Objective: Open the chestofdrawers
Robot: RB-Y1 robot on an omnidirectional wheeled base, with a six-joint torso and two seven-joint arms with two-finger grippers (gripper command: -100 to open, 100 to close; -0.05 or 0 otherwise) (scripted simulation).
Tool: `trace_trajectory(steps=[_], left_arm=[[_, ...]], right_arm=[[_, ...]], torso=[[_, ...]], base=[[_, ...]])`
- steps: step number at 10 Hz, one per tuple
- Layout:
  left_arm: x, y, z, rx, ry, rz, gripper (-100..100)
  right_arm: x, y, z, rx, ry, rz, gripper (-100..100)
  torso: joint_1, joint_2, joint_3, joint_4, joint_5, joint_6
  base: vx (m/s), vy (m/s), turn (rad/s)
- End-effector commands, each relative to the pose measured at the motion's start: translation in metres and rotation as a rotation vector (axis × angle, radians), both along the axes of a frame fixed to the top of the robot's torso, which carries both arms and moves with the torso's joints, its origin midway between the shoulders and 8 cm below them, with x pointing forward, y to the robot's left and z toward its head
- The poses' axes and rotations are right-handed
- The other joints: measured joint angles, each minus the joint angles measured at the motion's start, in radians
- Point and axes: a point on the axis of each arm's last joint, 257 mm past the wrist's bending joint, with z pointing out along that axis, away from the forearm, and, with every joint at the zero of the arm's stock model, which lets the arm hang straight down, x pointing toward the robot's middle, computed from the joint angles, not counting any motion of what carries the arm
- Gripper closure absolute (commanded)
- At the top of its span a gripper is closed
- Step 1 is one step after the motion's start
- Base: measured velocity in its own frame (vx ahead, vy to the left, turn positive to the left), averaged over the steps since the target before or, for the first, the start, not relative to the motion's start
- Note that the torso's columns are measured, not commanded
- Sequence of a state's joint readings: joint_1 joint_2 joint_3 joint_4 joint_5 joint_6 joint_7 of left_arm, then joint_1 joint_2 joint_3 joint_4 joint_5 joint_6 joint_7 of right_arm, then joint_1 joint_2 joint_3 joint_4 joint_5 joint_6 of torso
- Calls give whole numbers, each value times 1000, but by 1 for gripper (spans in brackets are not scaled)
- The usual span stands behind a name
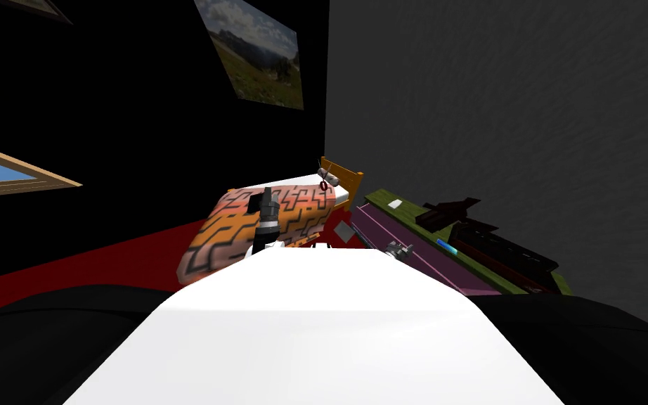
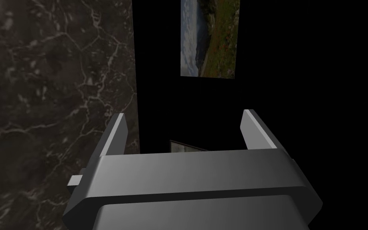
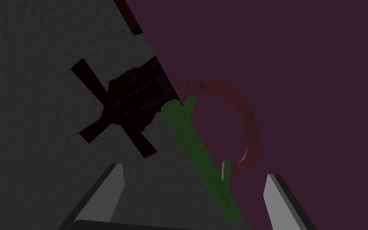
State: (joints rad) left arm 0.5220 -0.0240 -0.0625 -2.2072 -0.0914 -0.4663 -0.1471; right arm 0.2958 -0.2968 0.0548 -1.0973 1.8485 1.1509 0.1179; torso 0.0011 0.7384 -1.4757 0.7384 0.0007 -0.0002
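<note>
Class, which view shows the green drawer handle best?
Right wrist view: the green handle is large against the purple drawer front, before the right gripper. Head view: too small to tell. Left wrist view faces elsewhere.

The chest of drawers (image 1: 445,266) has a dull purple front under an olive-green top, and its handle (image 3: 198,159) is green. A black maze pattern runs over the orange and pink of the blanket (image 1: 245,228). The floor (image 1: 105,261) is red and the wall (image 1: 498,105) plain dark grey.
</note>
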Motion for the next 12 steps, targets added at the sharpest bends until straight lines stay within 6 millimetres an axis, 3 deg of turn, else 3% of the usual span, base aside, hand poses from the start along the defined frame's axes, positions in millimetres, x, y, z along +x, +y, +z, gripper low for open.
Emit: trace_trajectory(steps=[1,4,6,7,12], left_arm=[[0,0,0,0,0,0,0],[0,0,0,0,0,0,0],[0,0,0,0,0,0,0],[0,0,0,0,0,0,0],[0,0,0,0,0,0,0]], right_arm=[[14,-24,13,1,2,6,-100],[34,-46,33,0,-2,18,-100],[30,-44,27,7,4,16,-100],[30,-44,26,9,9,16,0],[29,-43,23,14,14,16,0]], torso=[[1,1,1,0,0,0],[-1,0,0,0,0,0],[2,-1,-1,2,4,-1],[1,-1,-1,1,3,0],[0,0,0,0,0,0]], base=[[-56,89,-24],[-58,89,-16],[-21,42,-9],[0,0,0],[0,0,0]])
